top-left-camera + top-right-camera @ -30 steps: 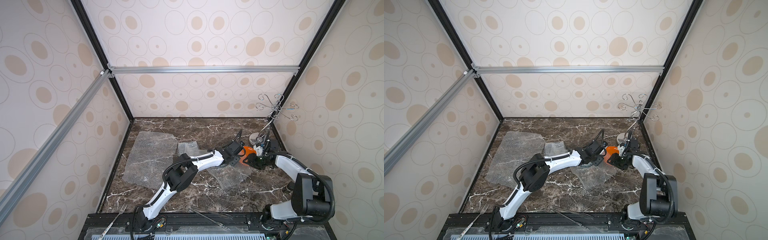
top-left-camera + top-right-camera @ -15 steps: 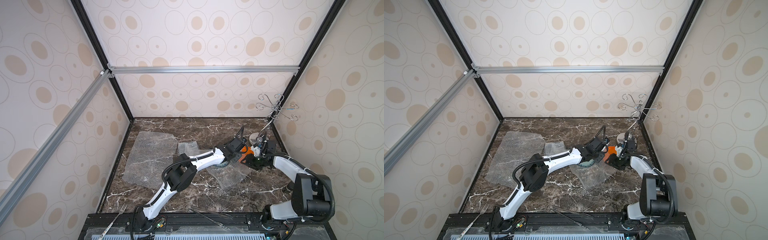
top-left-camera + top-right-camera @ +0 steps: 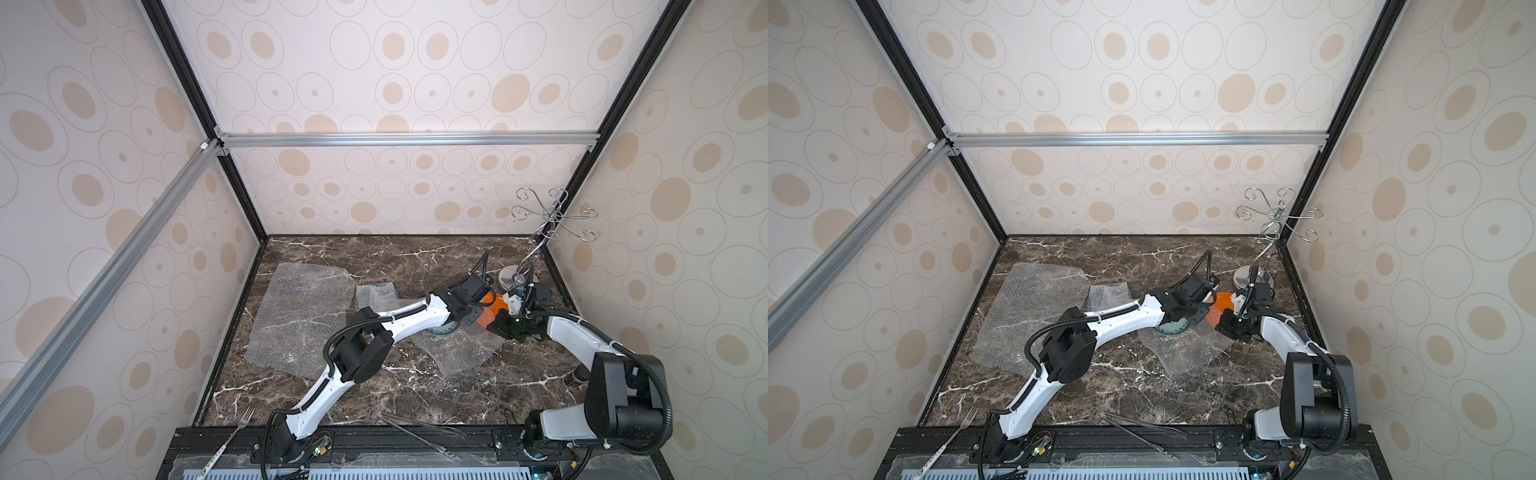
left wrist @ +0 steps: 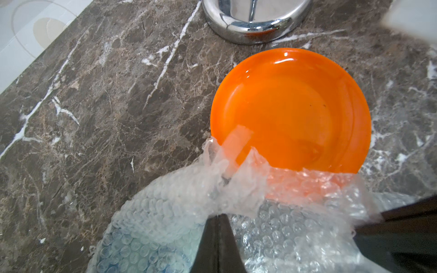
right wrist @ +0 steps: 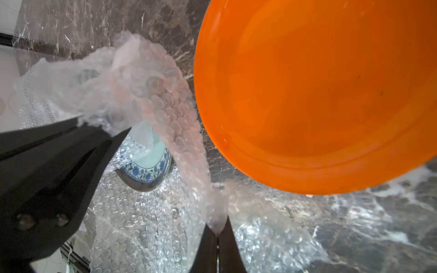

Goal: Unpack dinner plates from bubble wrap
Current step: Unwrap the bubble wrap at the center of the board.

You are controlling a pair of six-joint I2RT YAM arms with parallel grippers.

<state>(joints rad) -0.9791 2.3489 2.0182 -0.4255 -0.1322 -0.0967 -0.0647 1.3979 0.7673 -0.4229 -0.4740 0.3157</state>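
left and right jaws both pinching the bubble wrap (image 4: 248,203) lapping the orange plate (image 4: 290,106), next up: peel it clear

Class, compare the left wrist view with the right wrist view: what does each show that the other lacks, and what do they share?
Left wrist only: the shiny stand base. Right wrist only: an uncovered part of the pale plate, its blue-patterned rim showing. Both: the orange plate, bunched bubble wrap and the marble tabletop.
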